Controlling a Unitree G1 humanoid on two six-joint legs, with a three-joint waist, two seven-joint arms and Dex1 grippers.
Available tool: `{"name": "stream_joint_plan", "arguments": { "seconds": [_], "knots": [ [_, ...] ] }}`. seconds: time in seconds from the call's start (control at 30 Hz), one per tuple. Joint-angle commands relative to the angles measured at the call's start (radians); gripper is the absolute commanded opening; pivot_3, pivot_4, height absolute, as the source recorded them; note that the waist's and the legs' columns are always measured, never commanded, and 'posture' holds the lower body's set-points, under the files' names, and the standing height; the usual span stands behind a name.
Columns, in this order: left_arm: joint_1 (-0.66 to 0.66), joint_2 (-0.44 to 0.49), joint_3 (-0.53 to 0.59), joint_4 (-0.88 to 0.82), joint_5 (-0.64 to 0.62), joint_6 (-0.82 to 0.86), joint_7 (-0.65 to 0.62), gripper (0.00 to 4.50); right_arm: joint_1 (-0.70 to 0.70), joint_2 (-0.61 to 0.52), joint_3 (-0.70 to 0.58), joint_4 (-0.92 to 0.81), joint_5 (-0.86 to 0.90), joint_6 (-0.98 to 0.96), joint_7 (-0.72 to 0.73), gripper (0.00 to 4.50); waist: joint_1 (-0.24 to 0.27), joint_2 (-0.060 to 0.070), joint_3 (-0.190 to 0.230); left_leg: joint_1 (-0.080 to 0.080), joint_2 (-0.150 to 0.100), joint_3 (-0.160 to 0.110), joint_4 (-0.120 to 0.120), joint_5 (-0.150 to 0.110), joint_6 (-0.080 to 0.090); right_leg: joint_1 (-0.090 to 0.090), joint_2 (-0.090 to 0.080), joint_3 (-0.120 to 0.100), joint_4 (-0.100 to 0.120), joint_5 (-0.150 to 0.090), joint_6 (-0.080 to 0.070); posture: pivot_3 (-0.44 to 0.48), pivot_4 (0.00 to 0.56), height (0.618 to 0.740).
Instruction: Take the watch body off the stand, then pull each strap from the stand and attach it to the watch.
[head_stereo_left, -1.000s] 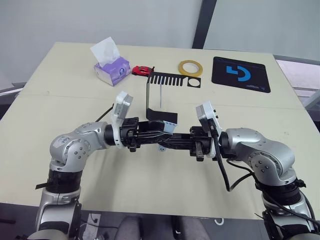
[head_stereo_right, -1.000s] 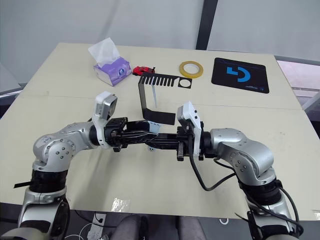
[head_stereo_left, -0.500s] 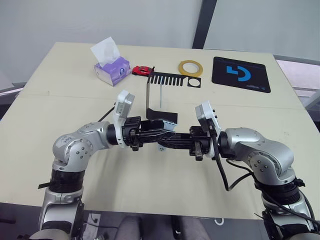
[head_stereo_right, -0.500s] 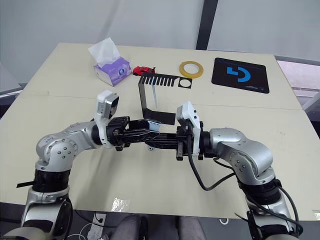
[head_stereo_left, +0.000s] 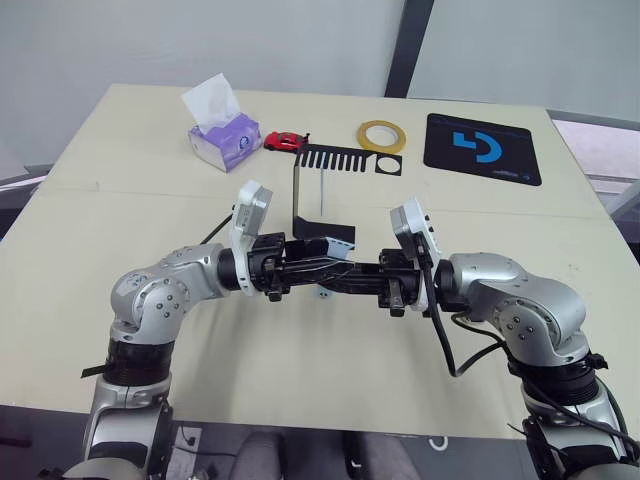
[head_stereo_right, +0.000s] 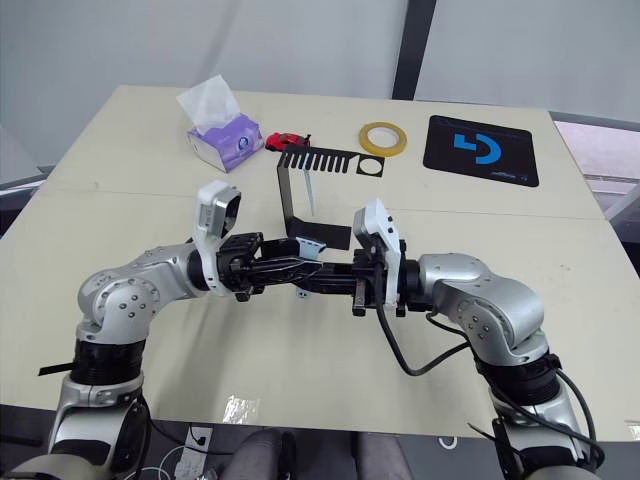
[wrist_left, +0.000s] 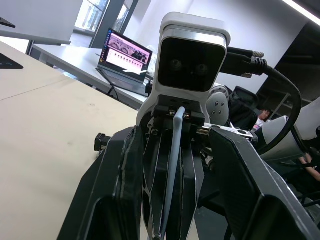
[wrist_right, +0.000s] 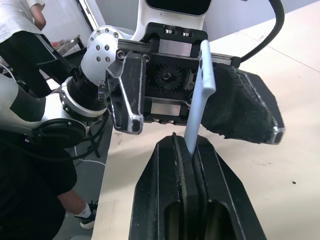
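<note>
Both grippers meet tip to tip over the table's middle, just in front of the black stand (head_stereo_left: 322, 200). My right gripper (wrist_right: 187, 142) is shut on a pale blue strap (wrist_right: 202, 95) that sticks out past its fingertips. My left gripper (wrist_left: 175, 135) is open, one finger on each side of that strap (wrist_left: 174, 150) and of the right fingertips. A thin pale strip (head_stereo_left: 320, 188) hangs below the stand's comb plate (head_stereo_left: 340, 158). A small pale piece (head_stereo_left: 322, 293) shows under the grippers; I cannot tell what it is. The watch body is hidden.
Along the table's far side stand a purple tissue box (head_stereo_left: 222, 135), a red toy car (head_stereo_left: 283, 141), a yellow tape ring (head_stereo_left: 381, 135) and a black mat with a blue logo (head_stereo_left: 482, 148). A person (wrist_right: 20, 20) stands beyond the left arm.
My left arm has edged a little to the right, pushing its gripper closer onto the right gripper. The right gripper keeps its hold on the strap.
</note>
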Motion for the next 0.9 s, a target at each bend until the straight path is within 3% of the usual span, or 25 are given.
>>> {"name": "stream_joint_plan", "arguments": {
  "seconds": [0.03, 0.63, 0.8, 0.83, 0.9],
  "knots": [
    [-0.005, -0.011, 0.015, -0.026, -0.034, -0.007, 0.008, 2.28, -0.015, 0.007, -0.013, -0.016, 0.021, -0.012, 0.0, 0.0, 0.0, 0.0, 0.0, 0.0, 0.0, 0.0, 0.0, 0.0, 0.0, 0.0, 0.0, 0.0, 0.0, 0.0, 0.0, 0.0, 0.15, 0.738],
    [0.009, -0.017, 0.017, -0.021, -0.033, -0.017, 0.017, 2.28, -0.019, 0.004, -0.013, -0.01, 0.02, -0.013, 0.003, 0.0, 0.0, 0.0, 0.0, 0.0, 0.0, 0.0, 0.0, 0.0, 0.0, 0.0, 0.0, 0.0, 0.0, 0.0, 0.0, 0.0, 0.15, 0.738],
    [0.009, -0.022, 0.018, -0.015, -0.036, -0.018, 0.015, 0.76, -0.02, 0.003, -0.014, -0.009, 0.019, -0.013, 0.003, 0.0, 0.0, 0.0, 0.0, 0.0, 0.0, 0.0, 0.0, 0.0, 0.0, 0.0, 0.0, 0.0, 0.0, 0.0, 0.0, 0.0, 0.15, 0.738],
    [0.009, -0.022, 0.018, -0.014, -0.036, -0.018, 0.014, 0.15, -0.02, 0.003, -0.014, -0.009, 0.019, -0.013, 0.003, 0.0, 0.0, 0.0, 0.0, 0.0, 0.0, 0.0, 0.0, 0.0, 0.0, 0.0, 0.0, 0.0, 0.0, 0.0, 0.0, 0.0, 0.15, 0.738],
    [0.009, -0.022, 0.015, -0.012, -0.037, -0.017, 0.01, 0.07, -0.02, 0.004, -0.015, -0.009, 0.018, -0.014, 0.001, 0.0, 0.0, 0.0, 0.0, 0.0, 0.0, 0.0, 0.0, 0.0, 0.0, 0.0, 0.0, 0.0, 0.0, 0.0, 0.0, 0.0, 0.15, 0.738]
  ]
}}
